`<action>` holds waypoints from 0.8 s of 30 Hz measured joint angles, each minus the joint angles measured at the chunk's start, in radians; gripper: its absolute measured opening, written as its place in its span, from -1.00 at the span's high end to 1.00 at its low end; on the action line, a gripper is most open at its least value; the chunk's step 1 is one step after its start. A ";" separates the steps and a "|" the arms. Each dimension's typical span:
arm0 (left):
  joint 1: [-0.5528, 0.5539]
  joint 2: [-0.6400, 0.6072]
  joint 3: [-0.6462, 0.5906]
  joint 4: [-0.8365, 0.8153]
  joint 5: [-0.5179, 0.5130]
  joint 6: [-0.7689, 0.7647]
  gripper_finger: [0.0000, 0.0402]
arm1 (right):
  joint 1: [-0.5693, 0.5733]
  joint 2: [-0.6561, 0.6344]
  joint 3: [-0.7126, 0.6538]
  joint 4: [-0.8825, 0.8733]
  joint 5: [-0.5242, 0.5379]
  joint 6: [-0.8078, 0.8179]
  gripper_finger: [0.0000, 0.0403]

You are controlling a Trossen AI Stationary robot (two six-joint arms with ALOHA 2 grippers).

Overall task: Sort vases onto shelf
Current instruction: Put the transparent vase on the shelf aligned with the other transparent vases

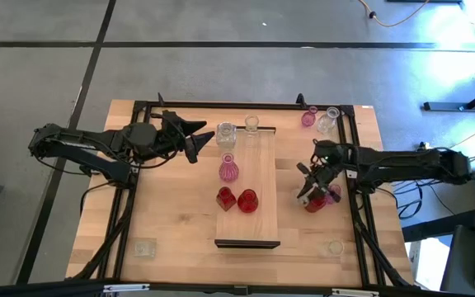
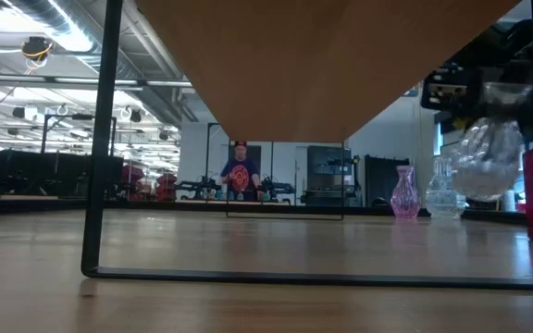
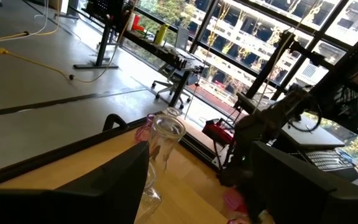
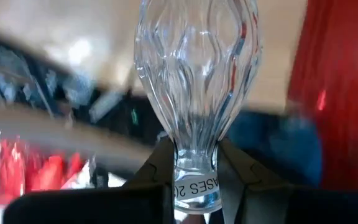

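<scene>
My right hand (image 4: 194,177) pinches clear ribbed vase (image 4: 194,81) by narrow neck, centre-right of high frame, beside red vases. Glass: light, rigid, slick, breakable; neck grip right, I'd go gently. Left hand (image 1: 198,140) wide open, empty, upper left of shelf (image 1: 258,202).

Colours, vases and shelf
Ribbed clear vase (image 4: 194,87) in right gripper (image 4: 194,180), red vase (image 1: 315,204) beside it; pink vase (image 1: 228,170) and two red vases (image 1: 237,199) on light-wood shelf (image 1: 262,165).
</scene>
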 joint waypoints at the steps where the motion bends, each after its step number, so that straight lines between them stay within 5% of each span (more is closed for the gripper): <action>1: 0.000 0.000 0.000 0.000 0.000 0.000 -0.37 | 0.011 0.022 -0.003 0.028 0.028 0.017 0.74; 6: 0.000 0.000 0.000 -0.003 0.000 0.000 -0.37 | 0.074 0.110 0.002 0.180 0.000 0.082 0.74; 24: 0.000 0.000 0.000 -0.007 0.000 0.000 -0.37 | 0.138 0.169 0.029 0.190 0.042 0.059 0.45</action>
